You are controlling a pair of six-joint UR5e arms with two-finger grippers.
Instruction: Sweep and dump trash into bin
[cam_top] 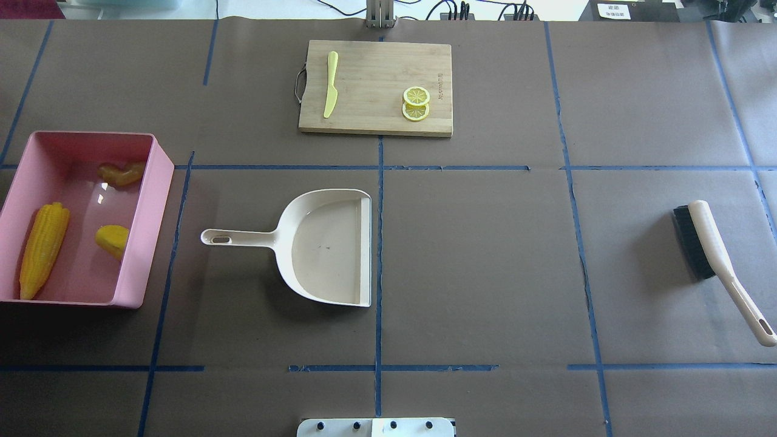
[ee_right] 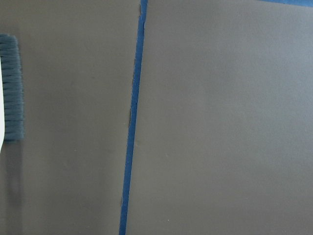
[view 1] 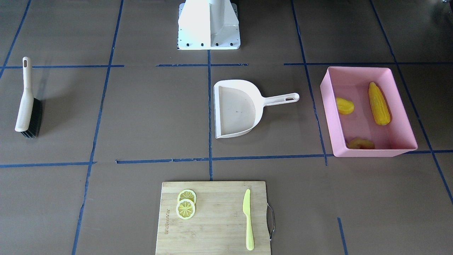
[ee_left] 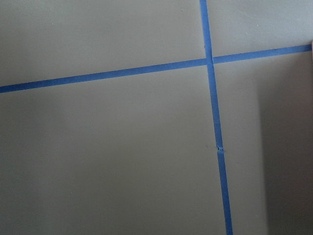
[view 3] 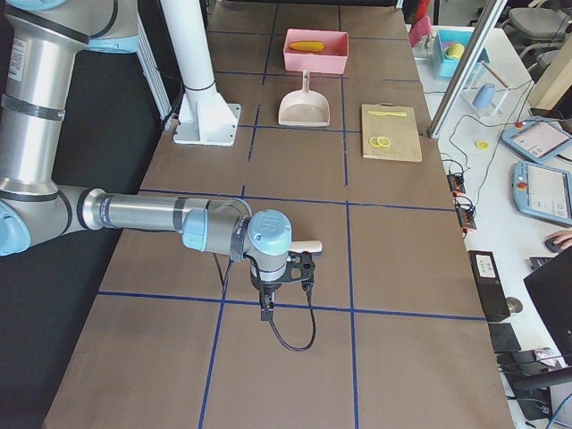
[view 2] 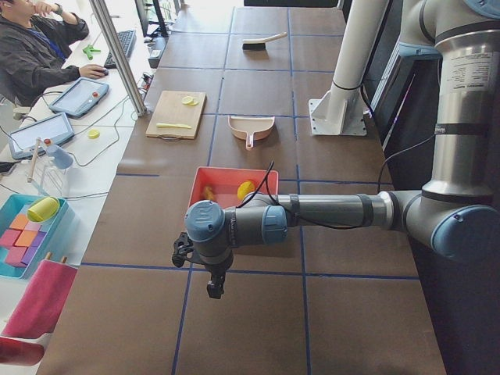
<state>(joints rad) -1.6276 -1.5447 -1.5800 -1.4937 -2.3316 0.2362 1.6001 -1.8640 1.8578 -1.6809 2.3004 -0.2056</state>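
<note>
corn [cam_top: 42, 249], lump [cam_top: 113, 239] and ginger [cam_top: 122, 174] lying in bin [cam_top: 155, 206], left claw [view 2: 182, 251] and right claw [view 3: 304, 265] seen only in side views, apart or together cannot tell

Bright, even daylight falls on the table [cam_top: 485, 255] from its far edge. In the overhead view the strip beyond that edge is blown out white. Shadows are soft: a dark band lies along the near wall of the pink bin [cam_top: 152, 212], a fainter one beside the brush [cam_top: 710, 237]. A small glare spot shines on the bin's floor. Both wrist views are flat and low in contrast — the bristles [ee_right: 11, 88] at one's left edge look blurred.
</note>
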